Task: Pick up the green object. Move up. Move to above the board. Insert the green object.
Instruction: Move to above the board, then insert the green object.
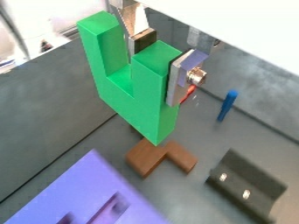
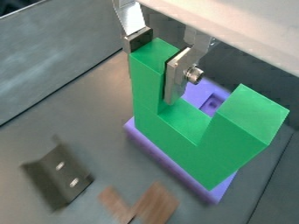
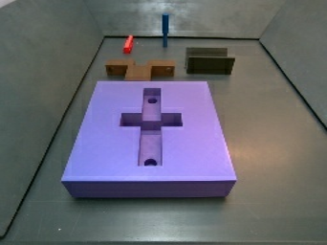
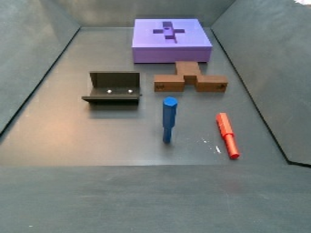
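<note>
My gripper (image 1: 160,59) is shut on one prong of the green object (image 1: 135,87), a bright green U-shaped piece held up off the floor. Both wrist views show the grip (image 2: 158,57) and the piece (image 2: 187,114). The board, a large purple slab with a cross-shaped recess, lies below and partly behind the piece in a wrist view (image 2: 146,140), and at the frame corner in a wrist view (image 1: 70,192). Both side views show the board (image 3: 192,124) (image 4: 152,41). Neither side view shows the gripper or the green piece.
A brown flat cross piece (image 1: 158,157) (image 3: 141,69) (image 4: 191,80) lies beside the board. The dark fixture (image 1: 247,184) (image 3: 211,61) (image 4: 113,88) stands nearby. A blue peg (image 1: 226,105) (image 4: 170,120) stands upright and a red peg (image 4: 227,135) lies flat. Grey walls surround the floor.
</note>
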{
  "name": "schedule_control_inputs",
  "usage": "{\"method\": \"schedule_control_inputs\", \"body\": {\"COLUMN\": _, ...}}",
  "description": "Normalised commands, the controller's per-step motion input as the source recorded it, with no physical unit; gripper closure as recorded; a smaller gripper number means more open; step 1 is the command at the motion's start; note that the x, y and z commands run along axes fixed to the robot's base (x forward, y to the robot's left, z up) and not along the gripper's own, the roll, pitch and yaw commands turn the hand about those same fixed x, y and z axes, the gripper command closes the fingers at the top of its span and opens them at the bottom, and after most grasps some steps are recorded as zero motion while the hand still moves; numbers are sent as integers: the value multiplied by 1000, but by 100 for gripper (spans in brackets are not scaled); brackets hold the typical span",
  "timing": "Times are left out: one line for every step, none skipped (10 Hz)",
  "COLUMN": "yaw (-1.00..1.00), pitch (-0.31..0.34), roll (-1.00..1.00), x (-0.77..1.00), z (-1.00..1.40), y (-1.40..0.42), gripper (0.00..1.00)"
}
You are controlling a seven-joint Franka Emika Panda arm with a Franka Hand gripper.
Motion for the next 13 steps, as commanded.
{"method": "schedule_control_inputs", "body": {"yaw": 6, "pitch": 82, "roll": 12, "x": -26, "z": 218, "y": -1400, "gripper": 100}}
{"method": "schedule_control_inputs", "body": {"yaw": 5, "pitch": 106, "roll": 2, "x": -1, "z": 224, "y": -1400, "gripper": 100}}
{"method": "schedule_control_inputs", "body": {"yaw": 6, "pitch": 141, "roll": 16, "x": 48, "z": 142, "y": -828, "gripper": 100}}
{"method": "schedule_control_inputs", "body": {"yaw": 8, "pitch": 160, "roll": 15, "x": 77, "z": 88, "y": -455, "gripper": 100}}
{"method": "schedule_control_inputs", "body": {"yaw": 11, "pitch": 140, "roll": 9, "x": 66, "z": 51, "y": -221, "gripper": 100}}
{"method": "schedule_control_inputs", "body": {"yaw": 0, "pitch": 0, "roll": 0, "x": 0, "z": -243, "y": 0, "gripper": 100}}
{"method": "schedule_control_inputs", "body": {"yaw": 0, "pitch": -4, "roll": 0, "x": 0, "z": -414, "y": 0, "gripper": 100}}
{"method": "schedule_control_inputs", "body": {"yaw": 0, "pitch": -69, "roll": 0, "x": 226, "z": -574, "y": -14, "gripper": 100}}
{"method": "schedule_control_inputs", "body": {"yaw": 0, "pitch": -116, "roll": 116, "x": 420, "z": -883, "y": -174, "gripper": 100}}
{"method": "schedule_control_inputs", "body": {"yaw": 69, "pitch": -153, "roll": 47, "x": 506, "z": -929, "y": -251, "gripper": 100}}
{"method": "schedule_control_inputs", "body": {"yaw": 83, "pitch": -156, "roll": 7, "x": 463, "z": -949, "y": -326, "gripper": 100}}
{"method": "schedule_control_inputs", "body": {"yaw": 106, "pitch": -156, "roll": 0, "x": 463, "z": -954, "y": -331, "gripper": 100}}
{"method": "schedule_control_inputs", "body": {"yaw": 23, "pitch": -84, "roll": 0, "x": 346, "z": -834, "y": -71, "gripper": 100}}
